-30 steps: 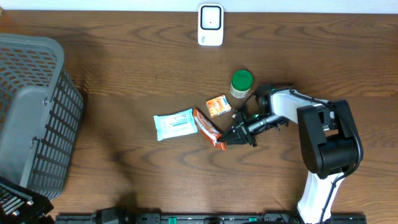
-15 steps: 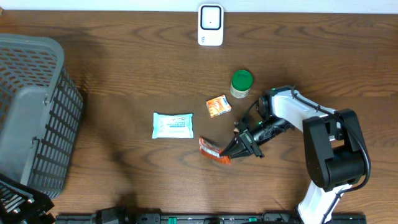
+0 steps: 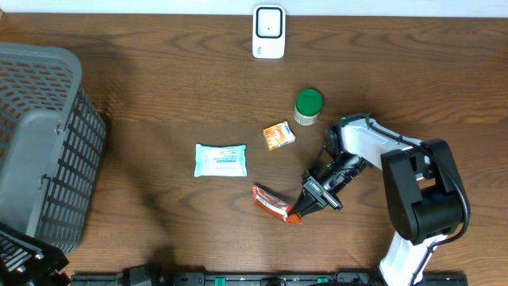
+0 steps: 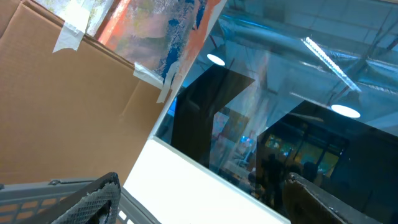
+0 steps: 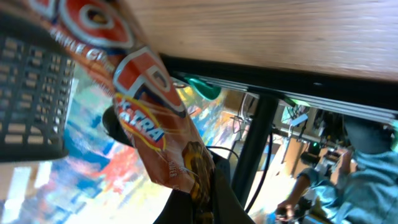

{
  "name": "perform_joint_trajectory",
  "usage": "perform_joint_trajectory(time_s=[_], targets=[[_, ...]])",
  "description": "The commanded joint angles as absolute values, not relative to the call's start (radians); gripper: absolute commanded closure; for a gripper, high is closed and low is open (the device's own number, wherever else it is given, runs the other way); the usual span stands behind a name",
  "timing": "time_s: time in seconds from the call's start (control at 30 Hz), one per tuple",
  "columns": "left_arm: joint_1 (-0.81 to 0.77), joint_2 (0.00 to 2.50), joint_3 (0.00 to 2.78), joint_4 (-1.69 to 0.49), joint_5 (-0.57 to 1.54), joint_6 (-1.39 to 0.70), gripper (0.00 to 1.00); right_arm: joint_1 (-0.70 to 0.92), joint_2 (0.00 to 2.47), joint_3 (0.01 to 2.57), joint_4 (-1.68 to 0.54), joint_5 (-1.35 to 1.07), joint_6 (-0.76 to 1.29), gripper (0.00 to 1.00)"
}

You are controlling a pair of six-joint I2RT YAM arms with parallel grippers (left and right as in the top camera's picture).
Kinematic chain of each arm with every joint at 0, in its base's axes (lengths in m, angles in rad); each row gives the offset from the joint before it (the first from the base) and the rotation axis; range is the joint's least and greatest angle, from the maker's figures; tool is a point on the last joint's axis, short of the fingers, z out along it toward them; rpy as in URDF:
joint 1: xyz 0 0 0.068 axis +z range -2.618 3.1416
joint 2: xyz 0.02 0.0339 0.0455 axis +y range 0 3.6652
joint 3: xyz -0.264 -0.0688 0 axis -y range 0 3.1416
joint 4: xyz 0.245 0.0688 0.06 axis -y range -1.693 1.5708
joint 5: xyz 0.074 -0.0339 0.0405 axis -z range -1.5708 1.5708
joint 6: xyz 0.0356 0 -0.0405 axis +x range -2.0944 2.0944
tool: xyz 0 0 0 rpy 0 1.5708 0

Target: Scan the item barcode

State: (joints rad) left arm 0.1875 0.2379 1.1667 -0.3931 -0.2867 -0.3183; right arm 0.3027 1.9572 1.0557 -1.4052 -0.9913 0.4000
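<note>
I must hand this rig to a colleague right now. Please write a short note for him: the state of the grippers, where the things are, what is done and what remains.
Left gripper: open and empty; its camera looks upward, and none of the items are in its view.
Right gripper: shut on one end of the orange snack packet, toward the front of the table.
Scanner: at the far edge, centre.
Wipes pack, small orange box and green-lidded jar lie ungripped; basket on the left.
Done: packet gripped.
Left: carry it to the scanner. I see no barcode in any view.
</note>
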Motion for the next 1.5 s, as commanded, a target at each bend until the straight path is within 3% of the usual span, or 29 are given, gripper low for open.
perform_joint_trajectory(time_s=[0.0, 0.07, 0.1, 0.27, 0.33, 0.47, 0.57, 0.6, 0.63, 0.7, 0.93, 1.23, 1.47], targets=[[0.184, 0.229, 1.161, -0.387, -0.281, -0.327, 0.16, 0.258, 1.972, 1.047, -1.398, -0.937, 0.521, 0.99], [0.184, 0.229, 1.161, -0.387, -0.281, -0.327, 0.16, 0.213, 1.972, 1.047, -1.391, -0.912, 0.603, 0.96], [0.184, 0.229, 1.161, -0.387, -0.281, -0.327, 0.16, 0.199, 1.972, 1.047, -1.385, -0.899, 0.628, 0.87], [0.184, 0.229, 1.161, -0.387, -0.281, -0.328, 0.16, 0.13, 1.972, 1.047, -1.371, -0.849, 0.673, 0.19], [0.184, 0.229, 1.161, -0.387, -0.281, -0.328, 0.16, 0.104, 1.972, 1.047, -1.35, -0.833, 0.676, 0.09], [0.184, 0.229, 1.161, -0.387, -0.281, -0.328, 0.16, 0.046, 1.972, 1.047, -1.268, -0.808, 0.675, 0.04], [0.184, 0.229, 1.161, -0.387, -0.281, -0.328, 0.16, 0.019, 1.971, 1.047, -1.223, -0.792, 0.625, 0.1], [0.184, 0.229, 1.161, -0.387, -0.281, -0.328, 0.16, 0.016, 1.971, 1.048, -1.222, -0.795, 0.605, 0.14], [0.184, 0.229, 1.161, -0.387, -0.281, -0.328, 0.16, 0.017, 1.971, 1.048, -1.223, -0.807, 0.581, 0.26], [0.184, 0.229, 1.161, -0.387, -0.281, -0.327, 0.16, 0.026, 1.967, 1.051, -1.231, -0.854, 0.513, 0.99], [0.184, 0.229, 1.161, -0.388, -0.281, -0.328, 0.16, 0.146, 1.941, 1.054, -1.19, -0.974, 0.303, 0.99], [0.184, 0.229, 1.161, -0.393, -0.281, -0.327, 0.16, 0.399, 1.941, 1.055, -0.774, -1.082, 0.174, 0.99], [0.184, 0.229, 1.153, -0.395, -0.281, -0.327, 0.16, 0.479, 1.941, 1.061, -0.68, -1.013, 0.094, 0.99]])
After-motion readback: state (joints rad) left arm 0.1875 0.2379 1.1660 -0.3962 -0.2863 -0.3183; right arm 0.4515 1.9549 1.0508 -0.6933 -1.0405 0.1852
